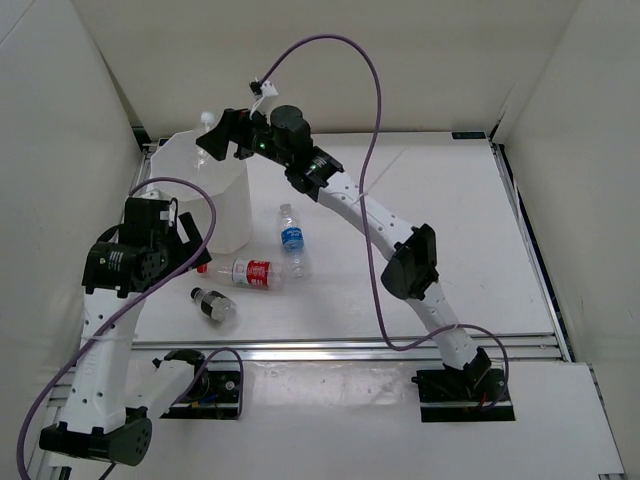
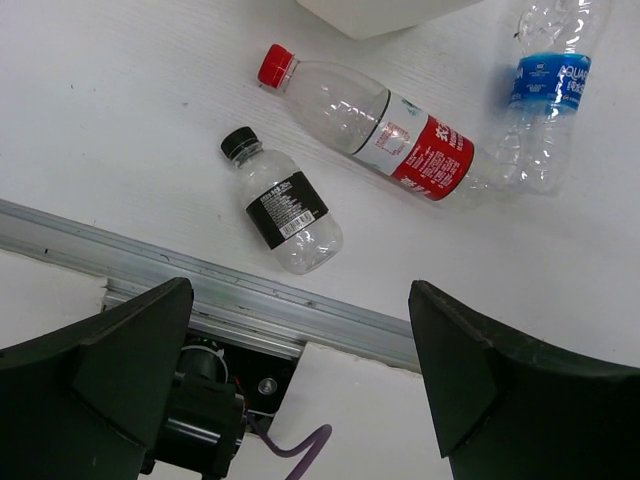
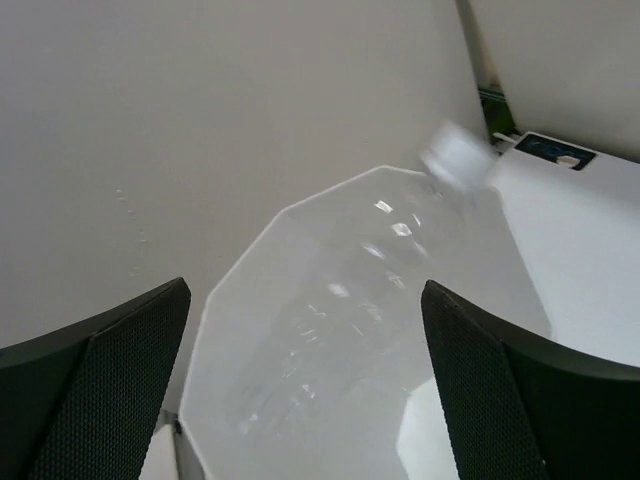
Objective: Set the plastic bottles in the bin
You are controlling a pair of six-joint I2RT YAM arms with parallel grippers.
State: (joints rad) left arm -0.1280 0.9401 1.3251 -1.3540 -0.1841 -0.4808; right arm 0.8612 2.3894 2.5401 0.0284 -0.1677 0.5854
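Observation:
The white faceted bin (image 1: 226, 212) stands at the far left. My right gripper (image 1: 222, 137) hangs over its mouth (image 3: 236, 268), jaws wide apart. The unlabelled clear bottle (image 3: 385, 290), white cap up and blurred, is between the spread fingers, tilted into the bin and touching neither finger; its cap shows in the top view (image 1: 207, 119). On the table lie the red-capped bottle (image 1: 252, 273) (image 2: 385, 128), the blue-labelled bottle (image 1: 292, 240) (image 2: 546, 90) and the short dark-labelled bottle (image 1: 212, 304) (image 2: 282, 205). My left gripper (image 1: 196, 250) (image 2: 300, 385) is open and empty, above the near rail beside them.
An aluminium rail (image 2: 250, 300) runs along the near edge of the table. The left arm's base and purple cable (image 2: 300, 445) are below it. White walls enclose the table on three sides. The bin's bottom corner shows in the left wrist view (image 2: 380, 12).

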